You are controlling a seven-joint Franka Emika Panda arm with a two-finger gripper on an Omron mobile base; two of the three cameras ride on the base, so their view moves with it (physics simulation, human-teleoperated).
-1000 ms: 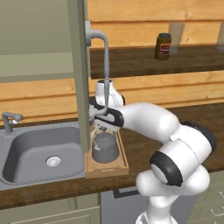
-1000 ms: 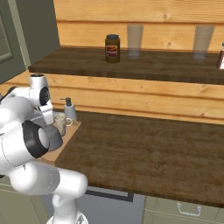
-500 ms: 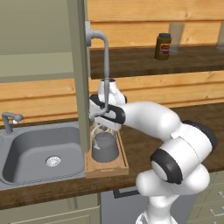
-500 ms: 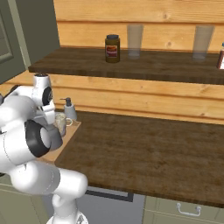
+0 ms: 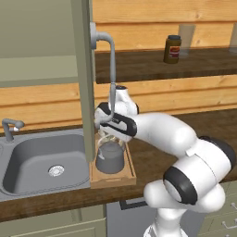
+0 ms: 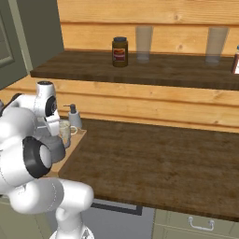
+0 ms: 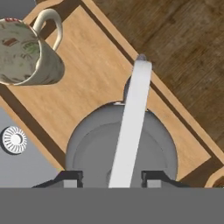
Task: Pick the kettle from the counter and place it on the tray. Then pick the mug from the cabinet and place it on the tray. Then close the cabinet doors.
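Hand view: one kettle [image 7: 121, 148] and one mug [image 7: 27, 52] on one tray [image 7: 94, 78]; hand [image 7: 112, 179] parted around the handle

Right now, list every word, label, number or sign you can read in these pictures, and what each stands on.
No text can be read.
Dark brown jar on the upper shelf: a label with a reddish band, too blurred to read.
Mug on the tray: reddish and green marks, a pattern and no letters.
Kettle: plain, no markings.

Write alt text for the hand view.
Top-down view of the grey kettle sitting on the wooden tray, its handle between the open gripper tips. The mug stands on the tray's far end; dark counter lies beside it.
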